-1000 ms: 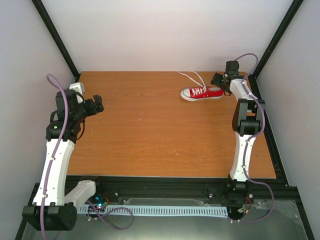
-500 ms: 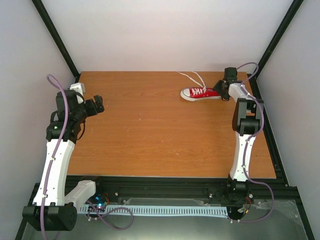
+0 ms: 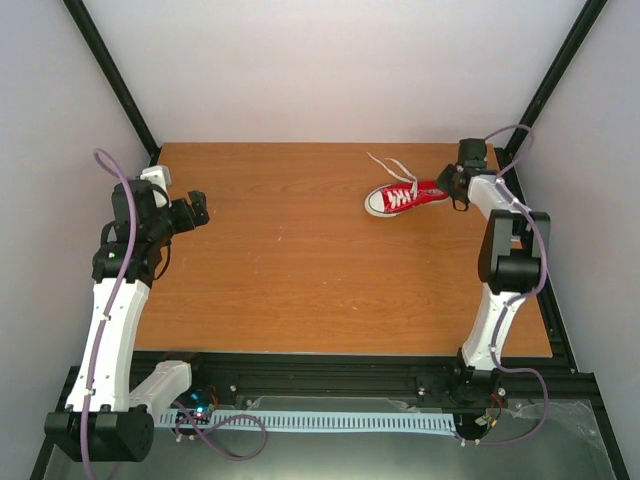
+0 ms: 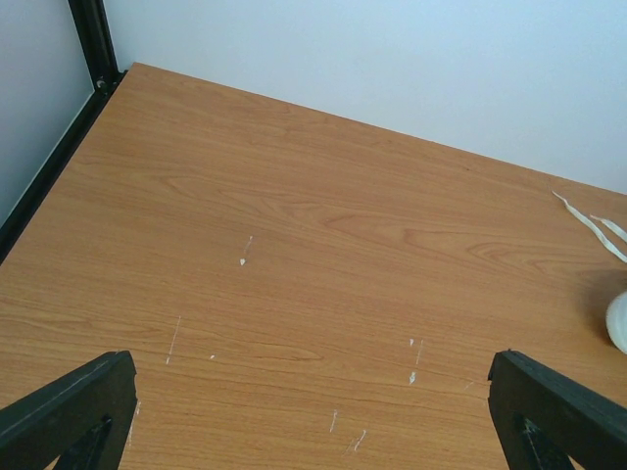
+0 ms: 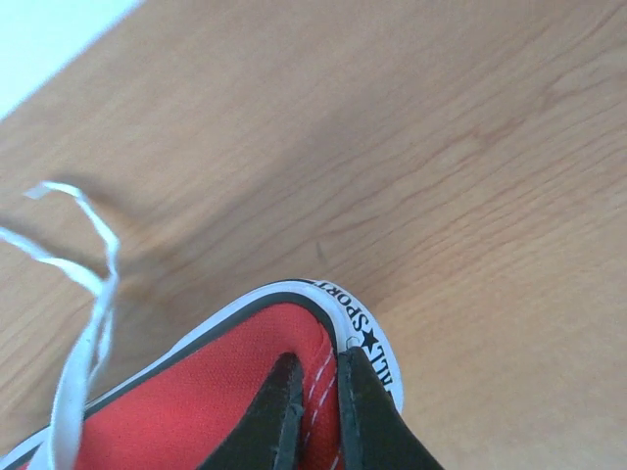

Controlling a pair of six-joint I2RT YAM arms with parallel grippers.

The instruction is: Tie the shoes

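Right jaws are pinched shut on the heel of the red shoe (image 3: 405,197). In the right wrist view the two black fingers (image 5: 364,421) squeeze the red cloth at the back of the shoe (image 5: 225,392), one finger inside and one outside. I think it is held by the heel so the shoe can be slid or turned to a better spot, and so the front with the laces stays free. The shoe is being lifted and swung by its heel at the far right, with its white toe pointing left and a bit near. The white laces (image 3: 392,168) are not tied. They lie loose on the wood past the shoe, toward the far wall (image 3: 320,70). Left jaws are wide open and hold nothing. They hang over the far left side of the table, well apart from the shoe, maybe waiting for the shoe to come closer. Only small white marks (image 4: 245,257) show on the wood in front of them. A black post (image 3: 550,90) stands close behind the right arm, so there is little room on that side.
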